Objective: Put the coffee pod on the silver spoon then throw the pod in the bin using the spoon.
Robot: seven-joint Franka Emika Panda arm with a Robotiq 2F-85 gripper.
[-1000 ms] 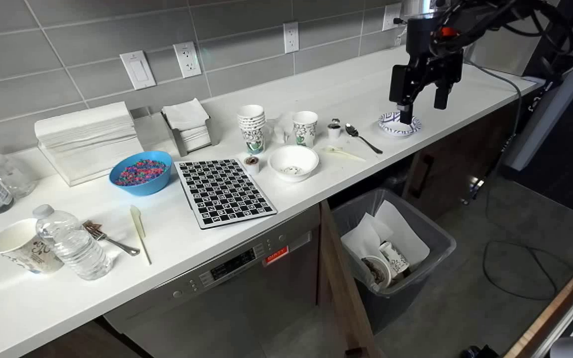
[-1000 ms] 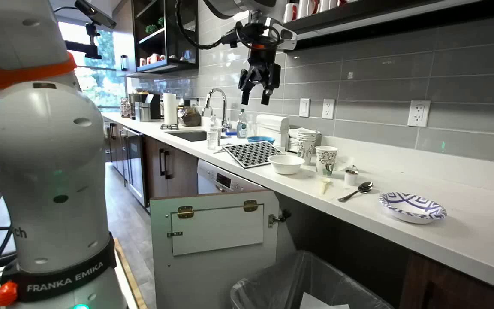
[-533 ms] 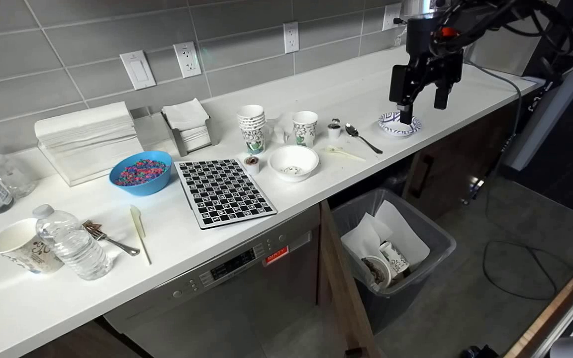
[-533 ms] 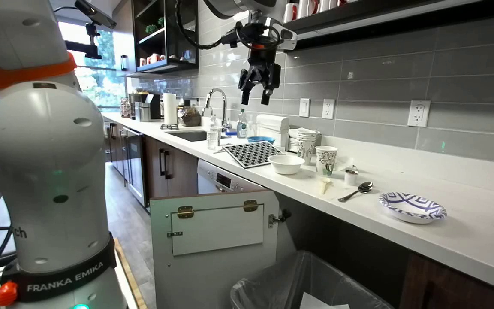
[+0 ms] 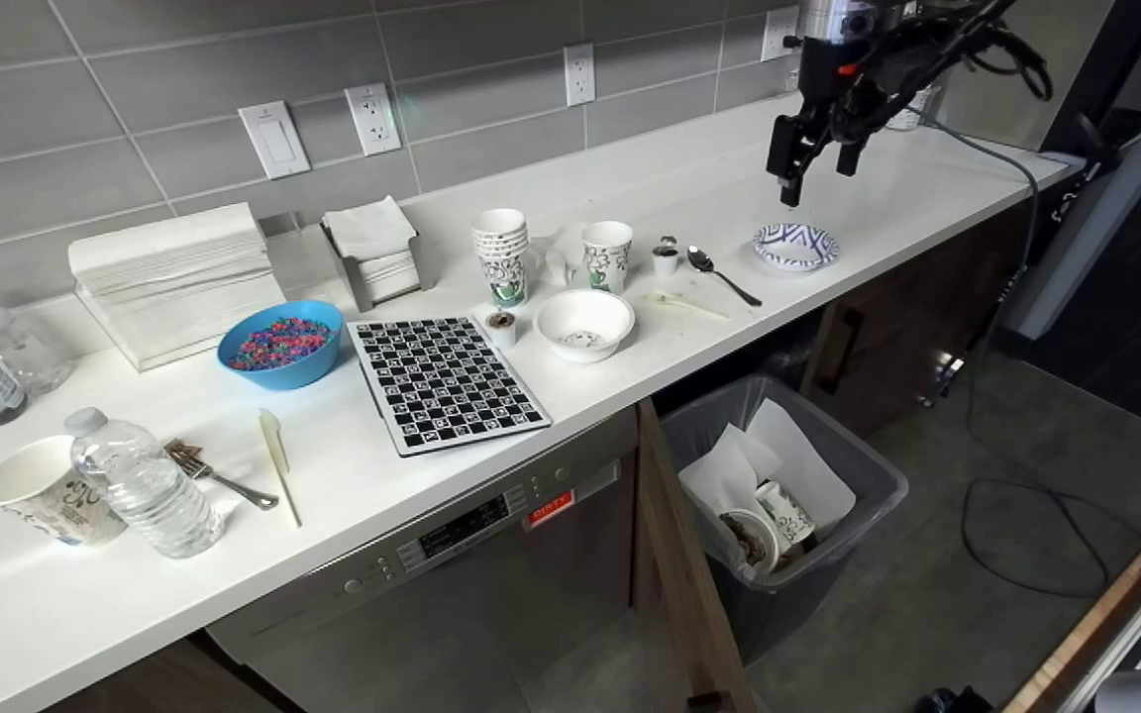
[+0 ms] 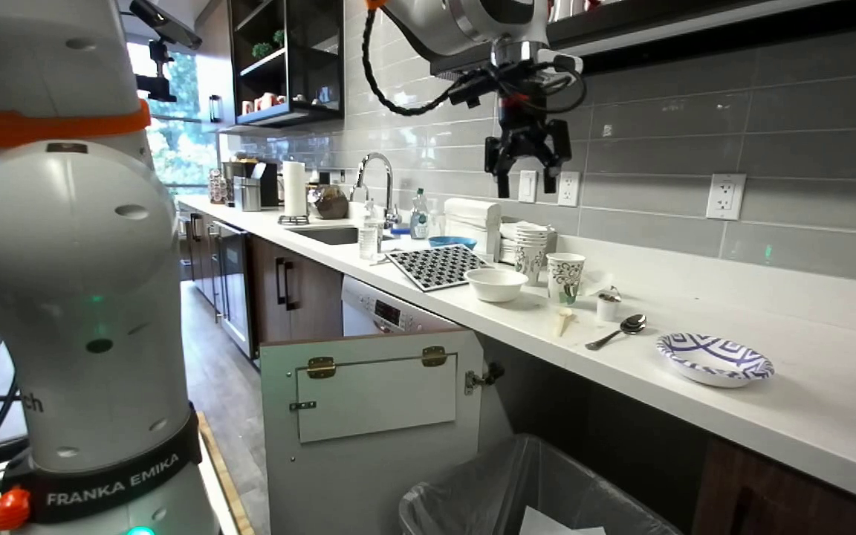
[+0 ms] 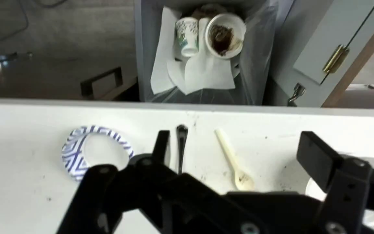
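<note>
one silver spoon (image 5: pixel 722 277) — on the worktop (image 5: pixel 353 485) between a coffee pod (image 5: pixel 666 262) and blue-patterned bowl (image 5: pixel 796 248); one lined bin (image 5: pixel 778 619) — below worktop level; one pair of jaws, wide apart, above worktop.

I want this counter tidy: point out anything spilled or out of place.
Brown scraps sit at one end of the fork, and dark specks mark the counter near the silver spoon: both look like mess.

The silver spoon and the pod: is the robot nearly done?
Done: nothing yet; a coffee pod stands on the counter beside the silver spoon, not on it. In hand: nothing; the gripper hangs open above. Left: pod onto spoon, then into the bin.
</note>
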